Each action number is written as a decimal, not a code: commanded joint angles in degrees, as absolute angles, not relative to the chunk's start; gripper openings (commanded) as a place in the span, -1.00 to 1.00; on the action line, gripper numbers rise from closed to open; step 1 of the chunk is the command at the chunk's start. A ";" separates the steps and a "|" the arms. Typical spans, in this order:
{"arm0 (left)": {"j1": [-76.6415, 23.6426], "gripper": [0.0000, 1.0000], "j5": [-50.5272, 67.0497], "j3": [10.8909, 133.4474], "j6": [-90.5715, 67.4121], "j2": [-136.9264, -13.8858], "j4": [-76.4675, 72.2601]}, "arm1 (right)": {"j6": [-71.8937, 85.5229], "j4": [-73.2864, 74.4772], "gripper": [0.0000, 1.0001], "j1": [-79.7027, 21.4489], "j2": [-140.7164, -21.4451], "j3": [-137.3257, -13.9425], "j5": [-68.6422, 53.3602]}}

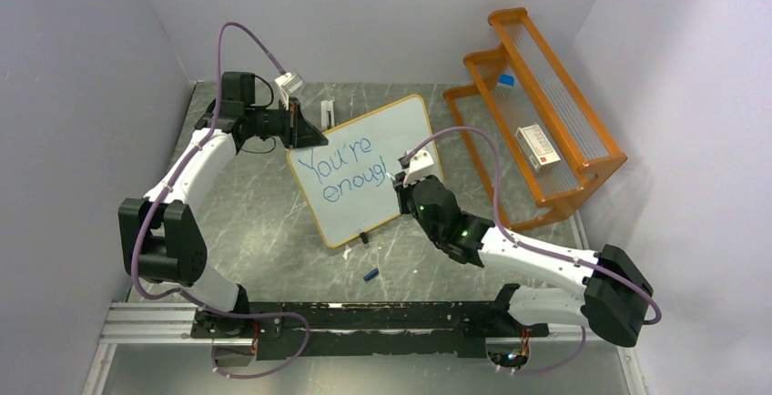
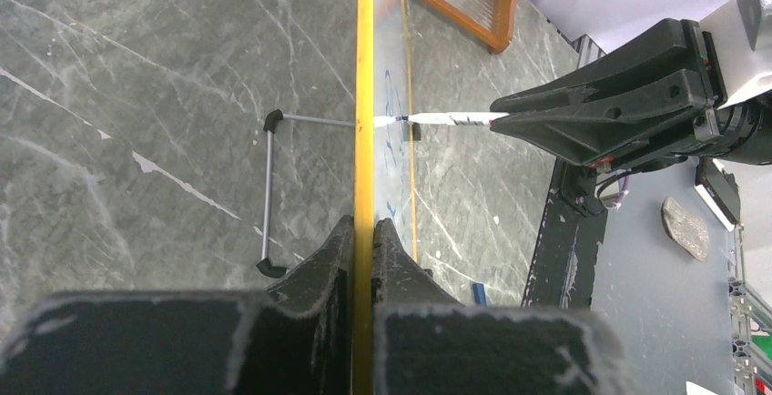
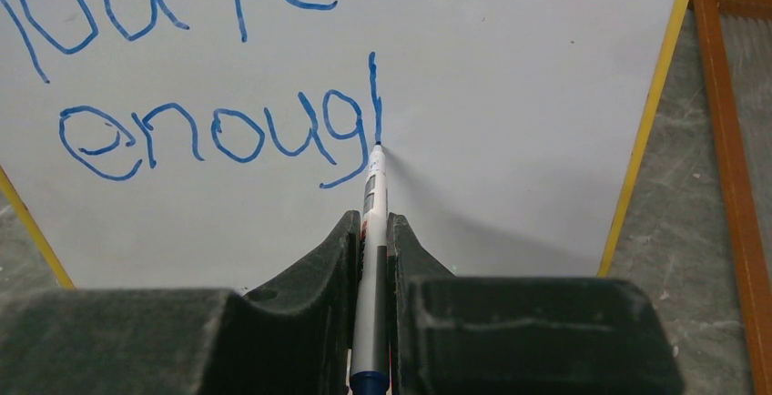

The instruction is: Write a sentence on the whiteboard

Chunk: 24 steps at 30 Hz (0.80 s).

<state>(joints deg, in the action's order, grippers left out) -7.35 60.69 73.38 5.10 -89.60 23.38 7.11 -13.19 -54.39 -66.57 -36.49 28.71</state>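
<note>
We see our left gripper (image 2: 364,227) clamped on the frame edge of the whiteboard (image 1: 405,136). The board stands directly ahead of our right gripper (image 3: 370,224), which pinches a blue marker (image 3: 374,186). Its tip seems to touch the surface just after "enoug".

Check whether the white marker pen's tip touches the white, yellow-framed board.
Touching. In the right wrist view the tip of the marker meets the whiteboard at the bottom end of a blue stroke.
</note>
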 commanded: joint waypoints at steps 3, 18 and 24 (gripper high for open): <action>-7.65 -0.90 56.65 73.22 8.87 -91.32 25.38 | 7.21 -13.13 -1.00 -54.37 -64.69 -36.09 28.91; -7.65 -0.90 56.62 73.20 8.88 -91.32 25.40 | 5.20 -19.50 -1.00 -54.23 -67.50 -37.59 29.61; -7.65 -0.90 56.70 73.29 9.02 -91.43 25.49 | 4.55 -20.97 -1.00 -53.99 -68.78 -37.73 30.23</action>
